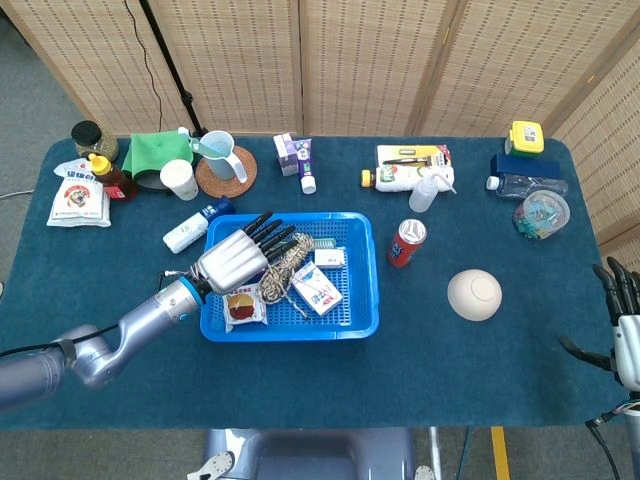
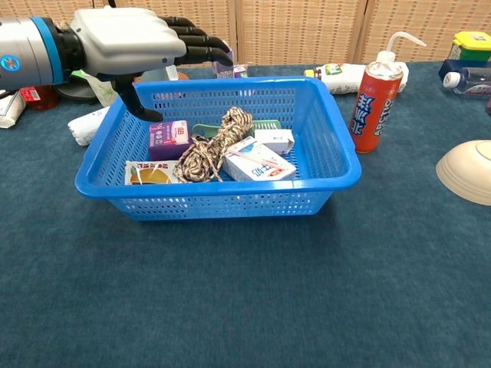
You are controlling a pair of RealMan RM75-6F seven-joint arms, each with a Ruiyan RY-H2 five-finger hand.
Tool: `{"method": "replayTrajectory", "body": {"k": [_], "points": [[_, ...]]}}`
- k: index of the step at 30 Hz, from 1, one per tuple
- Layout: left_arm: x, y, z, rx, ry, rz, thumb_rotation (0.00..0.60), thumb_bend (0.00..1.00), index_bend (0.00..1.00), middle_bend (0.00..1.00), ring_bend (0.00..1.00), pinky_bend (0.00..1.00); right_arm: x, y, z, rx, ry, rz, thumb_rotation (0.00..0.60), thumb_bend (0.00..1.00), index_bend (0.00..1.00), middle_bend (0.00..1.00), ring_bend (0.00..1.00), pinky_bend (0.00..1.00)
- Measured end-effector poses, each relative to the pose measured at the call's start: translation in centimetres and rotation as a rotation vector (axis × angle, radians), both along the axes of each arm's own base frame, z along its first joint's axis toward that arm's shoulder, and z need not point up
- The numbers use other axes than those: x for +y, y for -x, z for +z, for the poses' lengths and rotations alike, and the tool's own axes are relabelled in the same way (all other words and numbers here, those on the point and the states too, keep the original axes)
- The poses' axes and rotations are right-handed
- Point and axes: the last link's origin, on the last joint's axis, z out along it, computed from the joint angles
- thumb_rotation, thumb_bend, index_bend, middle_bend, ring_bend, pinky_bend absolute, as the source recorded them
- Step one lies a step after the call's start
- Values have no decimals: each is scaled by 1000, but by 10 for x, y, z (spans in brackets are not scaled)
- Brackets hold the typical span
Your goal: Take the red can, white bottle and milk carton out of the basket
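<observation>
The blue basket (image 1: pixel 290 331) (image 2: pixel 215 188) sits mid-table. My left hand (image 1: pixel 245 257) (image 2: pixel 126 42) hovers over its left half, fingers stretched out and thumb pointing down, holding nothing. Under it in the chest view lies a small purple carton (image 2: pixel 169 139), which the hand hides in the head view. The white bottle (image 1: pixel 186 234) (image 2: pixel 88 125) with a blue cap lies on its side on the table just left of the basket. The red can (image 1: pixel 406 243) (image 2: pixel 376 96) stands upright right of the basket. My right hand (image 1: pixel 625 335) is open at the table's far right edge.
Inside the basket are a rope coil (image 1: pixel 283 268), a blue-white box (image 1: pixel 318 290) and a snack packet (image 1: pixel 240 305). A white bowl (image 1: pixel 474 294) lies to the right of the can. A paper cup (image 1: pixel 180 178), jug (image 1: pixel 218 155) and squeeze bottle (image 1: pixel 425 190) stand behind the basket.
</observation>
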Motion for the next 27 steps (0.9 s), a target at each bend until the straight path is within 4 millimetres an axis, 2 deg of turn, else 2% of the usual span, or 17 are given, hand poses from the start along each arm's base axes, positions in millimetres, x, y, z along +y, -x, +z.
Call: {"method": "replayTrajectory", "body": {"k": [9,27], "points": [[9,-4,-23,71,22,-46,600,209,0,0,0,0,-3,3,0,-1,1,-15,600,0,0,0,0,0],[-4,-48,-83,32,185,100,600,196,0,0,0,0,-8,12,5,-14,13,-48,600,0,0,0,0,0]]}}
